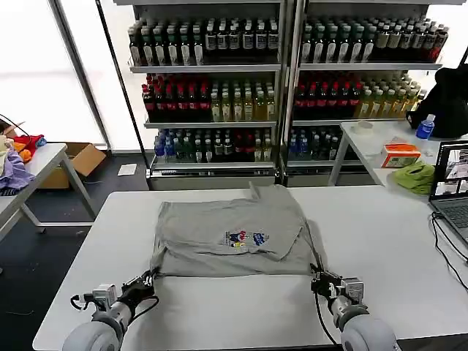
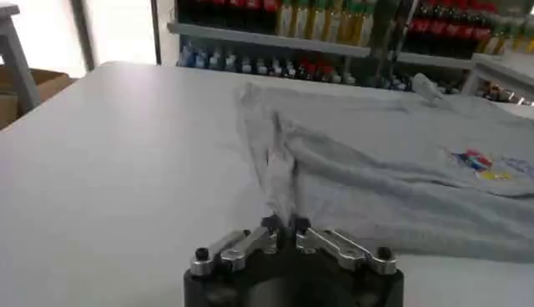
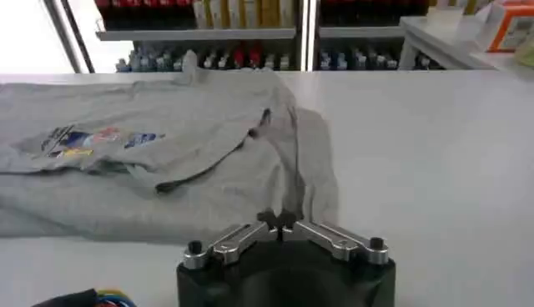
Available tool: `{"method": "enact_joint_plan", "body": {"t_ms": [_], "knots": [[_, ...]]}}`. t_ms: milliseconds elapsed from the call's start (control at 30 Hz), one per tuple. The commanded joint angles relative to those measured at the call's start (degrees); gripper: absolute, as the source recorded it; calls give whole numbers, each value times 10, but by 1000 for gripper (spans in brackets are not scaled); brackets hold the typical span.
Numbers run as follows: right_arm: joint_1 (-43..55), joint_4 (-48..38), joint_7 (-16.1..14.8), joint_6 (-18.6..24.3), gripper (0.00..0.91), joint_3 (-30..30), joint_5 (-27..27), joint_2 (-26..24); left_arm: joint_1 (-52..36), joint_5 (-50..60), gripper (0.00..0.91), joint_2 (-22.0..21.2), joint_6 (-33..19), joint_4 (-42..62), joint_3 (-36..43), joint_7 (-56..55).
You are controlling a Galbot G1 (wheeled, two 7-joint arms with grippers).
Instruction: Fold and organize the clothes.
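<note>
Head view: left gripper (image 1: 148,278) and right gripper (image 1: 319,282), fingers clamped on shirt (image 1: 234,234) hem corners lower-centre frame; mid-fold, next needs even drag toward table's near edge.

No legible text, brand, number or sign anywhere. The grey shirt (image 1: 232,230) on the table (image 1: 395,248) carries a small multicoloured chest print (image 1: 246,238), red, blue and yellow; its characters cannot be made out, not even from either wrist camera. Bottle labels on the shelves (image 1: 212,67) beyond the far edge: too small to read. Orange box (image 1: 401,155) on the side table: markings unreadable.
</note>
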Motion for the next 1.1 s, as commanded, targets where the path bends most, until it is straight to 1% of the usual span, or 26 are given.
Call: {"method": "enact_joint_plan", "body": {"t_ms": [33,200,400,600,700,900,1100], "knots": [[-24,25,-11,-2,0,15,23,-15,12,-6,40,20,5,-12,-13,3],[-58,56,-14,-4,0,35,32,-21,44,-7,40,30,17,-49,-20,-2],[-140,115,-15,-1,0,67,37,-18,105,-7,40,36,17,-111,-50,1],[-204,152,-23,8,0,95,38,-16,137,-3,40,35,16,-128,-62,4],[-251,171,-26,15,0,109,39,-18,147,2,40,30,16,-136,-63,4],[-319,188,-25,24,0,124,41,-14,188,10,40,23,17,-163,-74,3],[-319,175,-24,32,0,126,36,-15,232,31,30,2,17,-180,-82,7]]}}
